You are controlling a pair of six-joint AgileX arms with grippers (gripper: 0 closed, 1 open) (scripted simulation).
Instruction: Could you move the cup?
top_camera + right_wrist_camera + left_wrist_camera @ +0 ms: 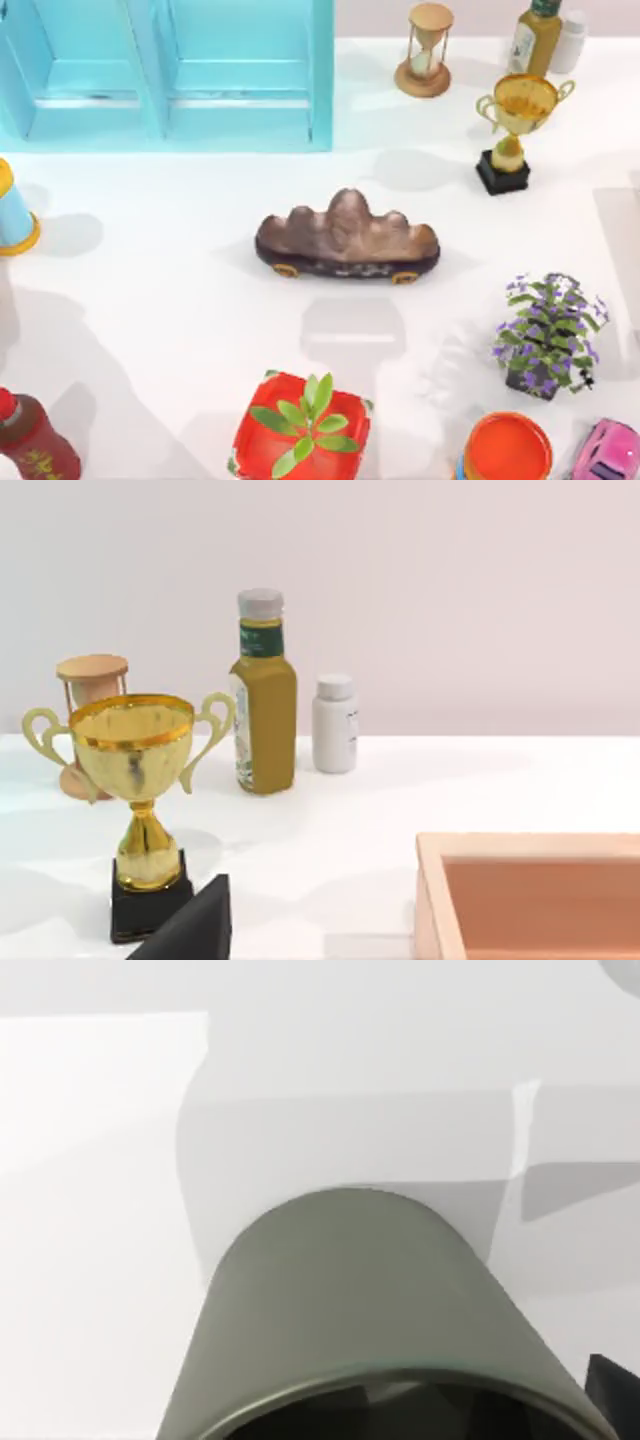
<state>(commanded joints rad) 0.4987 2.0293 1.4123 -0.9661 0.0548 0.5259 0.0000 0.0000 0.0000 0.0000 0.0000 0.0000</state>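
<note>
Close up in the left wrist view, the cup (360, 1310) sits directly under the camera, its olive-grey wall running away from the lens and its dark mouth nearest, so its long axis lies roughly along the left arm's line of approach. It appears to be lifted above the white surface (90, 1290), though contact with the surface cannot be ruled out from this angle. A dark sliver at the frame corner may be part of the left gripper; whether that gripper is clamped on the cup I cannot tell. The left arm is plainly the nearer one.

From the right wrist view, the right arm looks parked towards the right, facing the gold trophy (135, 780), then the olive bottle (264, 700), white bottle (334, 723) and hourglass (90, 715), beside a wooden tray (520, 845). Its gripper state I cannot tell.

On the top view the rock ornament (345, 240) lies mid-surface, with the red planter (302, 425), purple flowers (548, 335) and blue cabinet (165, 70) around it.
</note>
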